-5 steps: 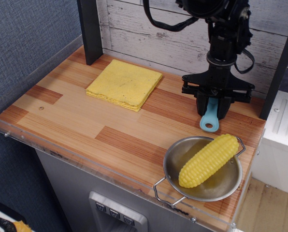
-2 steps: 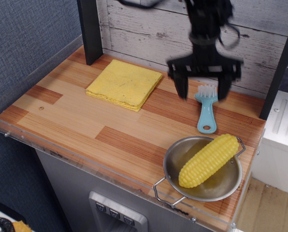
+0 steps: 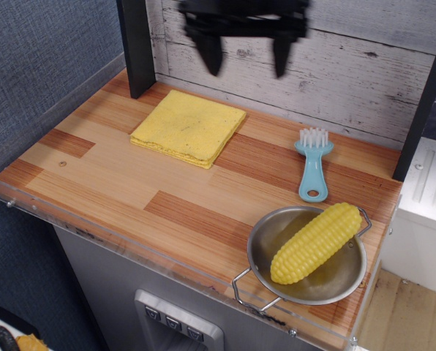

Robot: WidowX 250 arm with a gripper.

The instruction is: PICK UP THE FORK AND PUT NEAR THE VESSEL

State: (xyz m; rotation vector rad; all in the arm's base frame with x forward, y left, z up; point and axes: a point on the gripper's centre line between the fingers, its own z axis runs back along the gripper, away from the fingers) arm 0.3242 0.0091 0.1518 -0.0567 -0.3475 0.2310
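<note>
The fork, a small light-blue brush [image 3: 313,165] with white bristles and a hole in its handle end, lies flat on the wooden table just behind the vessel. The vessel [image 3: 341,280] is a round shiny steel pan with wire loop handles at the front right; a yellow corn cob [image 3: 315,242] lies in it. My gripper [image 3: 246,53] is open and empty, high at the top of the view, above the table's back and well up and left of the brush.
A folded yellow cloth [image 3: 189,126] lies at the back left of the table [image 3: 130,183]. A black post [image 3: 137,47] stands behind it. A clear plastic rim [image 3: 94,234] runs along the front edge. A white-washed plank wall backs the table.
The gripper, down around the brush head a second ago, has opened, let the brush go, and risen up and to the left. The brush now lies alone beside the pan.
</note>
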